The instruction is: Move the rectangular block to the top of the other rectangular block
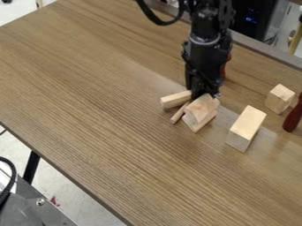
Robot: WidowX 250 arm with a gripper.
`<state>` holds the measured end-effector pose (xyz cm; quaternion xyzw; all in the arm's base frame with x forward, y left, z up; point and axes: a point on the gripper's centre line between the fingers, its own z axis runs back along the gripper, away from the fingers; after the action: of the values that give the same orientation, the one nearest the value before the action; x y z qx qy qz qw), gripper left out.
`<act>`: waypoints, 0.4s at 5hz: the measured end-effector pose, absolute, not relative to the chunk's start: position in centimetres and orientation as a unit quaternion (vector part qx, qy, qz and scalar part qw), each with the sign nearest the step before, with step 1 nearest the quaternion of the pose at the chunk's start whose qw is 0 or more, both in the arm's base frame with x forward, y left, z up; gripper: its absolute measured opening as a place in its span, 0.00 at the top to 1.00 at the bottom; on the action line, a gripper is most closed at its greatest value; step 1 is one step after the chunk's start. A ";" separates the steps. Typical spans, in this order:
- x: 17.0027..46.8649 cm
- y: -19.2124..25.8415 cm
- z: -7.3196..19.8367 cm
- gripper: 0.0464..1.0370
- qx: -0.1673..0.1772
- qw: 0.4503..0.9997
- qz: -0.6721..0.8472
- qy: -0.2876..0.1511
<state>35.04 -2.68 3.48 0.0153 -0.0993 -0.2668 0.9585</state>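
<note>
Rectangular block (247,121), 1 of 3, sits nearest on the table (88,88). Left of it: 1 upper chunk (202,105) over 1 lower chunk (206,122), 1 thin stick (179,113). Right edge: 1 red handle (293,117). Farther: 1 short block (279,98) right, 1 left block (175,99) by 1 gripper (203,94), can't tell whether open or closed.

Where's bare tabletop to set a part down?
Bare: tabletop image-left of the block pile out to the edge; also below the longer rectangular block. Crowded: beneath the tool; around the shorter block and dark-red handle.
</note>
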 end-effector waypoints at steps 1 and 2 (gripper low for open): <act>35.1 -2.7 3.4 0.90 0.016 0.958 -0.268 -0.102; 35.3 -2.8 3.5 0.90 0.016 0.957 -0.269 -0.105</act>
<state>35.26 -2.76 3.52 0.0160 -0.1046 -0.2691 0.9573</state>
